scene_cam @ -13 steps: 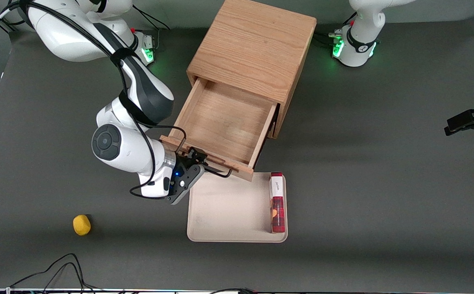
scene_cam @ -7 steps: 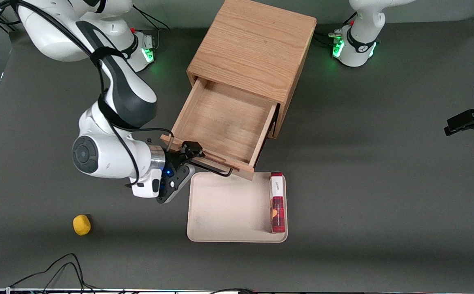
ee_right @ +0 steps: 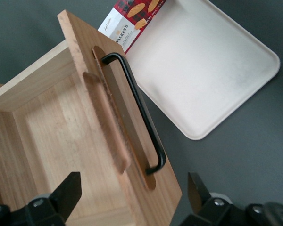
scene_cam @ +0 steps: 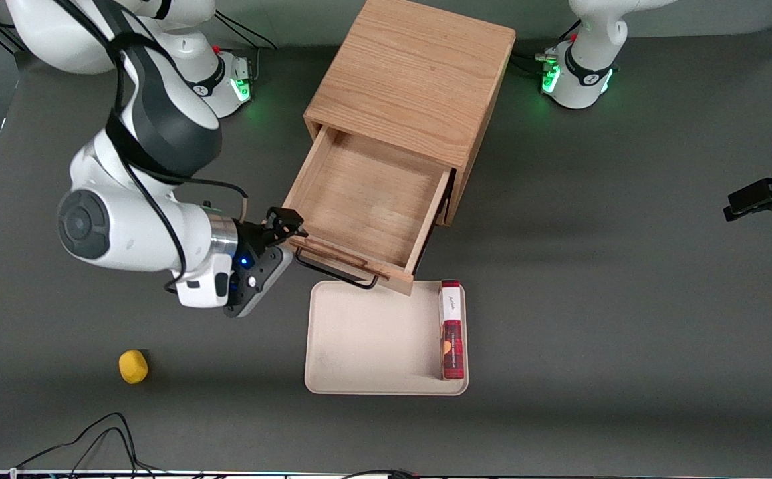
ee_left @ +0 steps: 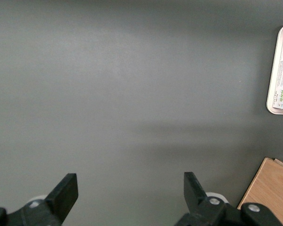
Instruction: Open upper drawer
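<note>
Upper drawer pulled well out of cabinet, interior bare. Gripper fingers spread, holding nothing, just off the drawer front's corner at the working arm's end, clear of handle (task looks done). Risk: a careless retreat could clip that corner, nudging the drawer shut or onto tray.

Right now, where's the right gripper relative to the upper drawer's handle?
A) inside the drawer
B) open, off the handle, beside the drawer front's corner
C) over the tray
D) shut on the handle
B: the gripper sits open at the corner of the upper drawer toward the working arm's end, and the wrist view shows the black handle bare, with both fingers apart and clear of it.
</note>
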`<state>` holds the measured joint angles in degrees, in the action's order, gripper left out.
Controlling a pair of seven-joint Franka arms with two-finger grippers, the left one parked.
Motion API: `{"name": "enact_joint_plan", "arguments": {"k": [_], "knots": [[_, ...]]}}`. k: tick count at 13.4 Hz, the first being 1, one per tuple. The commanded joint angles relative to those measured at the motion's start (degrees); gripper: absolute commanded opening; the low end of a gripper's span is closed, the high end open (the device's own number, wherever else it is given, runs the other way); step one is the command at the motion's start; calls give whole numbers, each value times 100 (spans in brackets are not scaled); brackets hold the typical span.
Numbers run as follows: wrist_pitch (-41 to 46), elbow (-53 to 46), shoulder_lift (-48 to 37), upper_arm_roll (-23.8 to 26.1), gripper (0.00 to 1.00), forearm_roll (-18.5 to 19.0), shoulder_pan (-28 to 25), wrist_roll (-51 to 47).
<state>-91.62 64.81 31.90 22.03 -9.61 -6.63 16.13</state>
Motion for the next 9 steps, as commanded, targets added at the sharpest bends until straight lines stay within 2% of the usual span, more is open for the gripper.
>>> {"name": "enact_joint_plan", "arguments": {"k": [1,2,3,5,9], "knots": [[381,557,-770,-6,100,300,152,-381],[460,846,-1104,3,100,528,188,-530],[469,1136,-1377,3,100,583,214,-793],[504,1419,-1730,3,100,601,424,-1626],[751,1902,-2354,3,100,732,986,-2234]]}}
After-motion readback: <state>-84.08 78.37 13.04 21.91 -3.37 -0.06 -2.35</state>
